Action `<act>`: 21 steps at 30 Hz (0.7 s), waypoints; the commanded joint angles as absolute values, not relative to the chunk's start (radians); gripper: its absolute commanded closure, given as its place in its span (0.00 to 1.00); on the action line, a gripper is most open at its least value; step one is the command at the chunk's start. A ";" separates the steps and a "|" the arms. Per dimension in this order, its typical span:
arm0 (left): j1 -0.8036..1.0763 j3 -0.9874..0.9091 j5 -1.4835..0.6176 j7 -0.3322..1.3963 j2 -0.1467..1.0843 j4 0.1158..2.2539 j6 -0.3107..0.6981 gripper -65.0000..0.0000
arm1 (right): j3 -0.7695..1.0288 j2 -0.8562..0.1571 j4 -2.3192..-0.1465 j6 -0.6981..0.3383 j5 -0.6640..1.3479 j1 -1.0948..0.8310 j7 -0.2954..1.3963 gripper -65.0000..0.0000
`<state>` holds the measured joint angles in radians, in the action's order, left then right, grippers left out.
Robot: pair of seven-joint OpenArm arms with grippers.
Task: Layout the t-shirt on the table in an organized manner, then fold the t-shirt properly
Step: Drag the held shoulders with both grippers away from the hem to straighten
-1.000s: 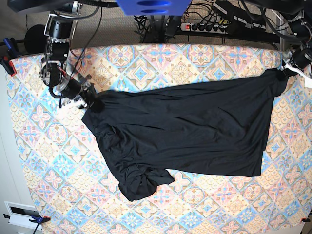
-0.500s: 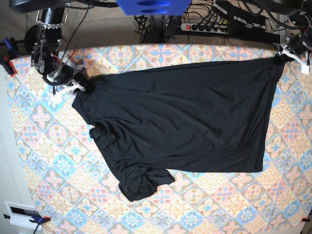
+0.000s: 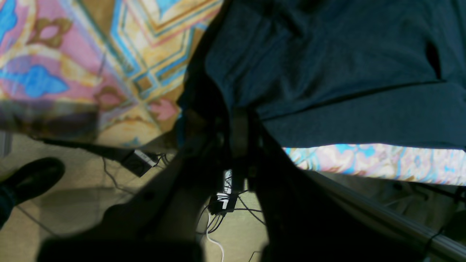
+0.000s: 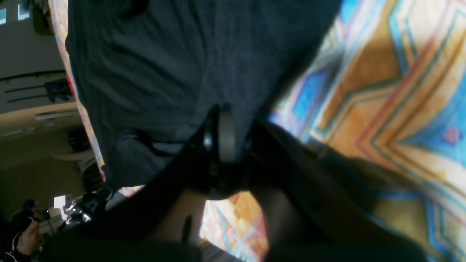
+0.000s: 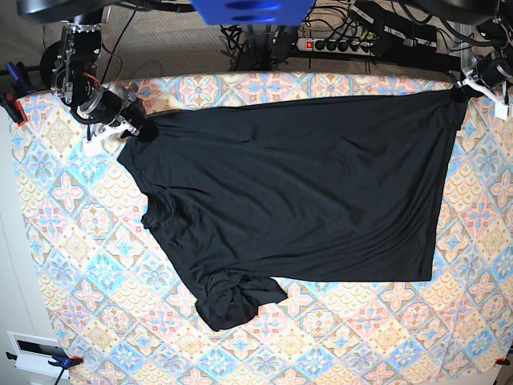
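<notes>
Base view: the t-shirt [image 5: 296, 188] lies long axis left-to-right on the desk [image 5: 72, 241], its far edge strung between the right end effector [image 5: 132, 128] and the left end effector [image 5: 461, 90] (each pinching a corner).

Left wrist view: cloth spreads away from closed jaws.

Right wrist view: likewise.

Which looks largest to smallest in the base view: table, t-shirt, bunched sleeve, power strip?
1. table
2. t-shirt
3. bunched sleeve
4. power strip, though it lies farther back on the floor, so its true size is unsure.
</notes>
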<state>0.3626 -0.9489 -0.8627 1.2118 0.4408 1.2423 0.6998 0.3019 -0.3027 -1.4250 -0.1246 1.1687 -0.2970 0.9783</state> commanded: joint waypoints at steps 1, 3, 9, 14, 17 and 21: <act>0.366 -0.957 -0.852 1.201 0.469 1.257 0.698 1.00 | 0.305 -0.317 -1.414 -0.076 1.075 -0.323 1.021 1.00; 0.366 -0.957 -0.837 1.199 0.469 1.257 0.698 1.00 | 0.305 -0.317 -1.415 -0.076 1.075 -0.323 1.026 1.00; 0.366 -0.957 -0.831 1.204 0.469 1.257 0.698 1.00 | 0.305 -0.337 -1.488 -0.076 1.073 -0.351 1.024 1.00; 0.366 -0.957 -0.829 1.204 0.469 1.257 0.698 1.00 | 0.305 -0.358 -1.514 -0.076 1.073 -0.369 1.020 1.00; 0.366 -0.957 -0.829 1.204 0.469 1.257 0.698 1.00 | 0.305 -0.358 -1.515 -0.076 1.073 -0.372 1.021 1.00; 0.392 -0.957 -0.829 1.199 0.469 1.257 0.698 1.00 | 0.305 -0.358 -1.515 -0.076 1.073 -0.387 1.018 1.00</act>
<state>0.3813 -0.9478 -0.8375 1.2007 0.4435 1.2434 0.7013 0.2970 -0.3378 -1.5177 -0.1055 1.1431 -0.3717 1.0008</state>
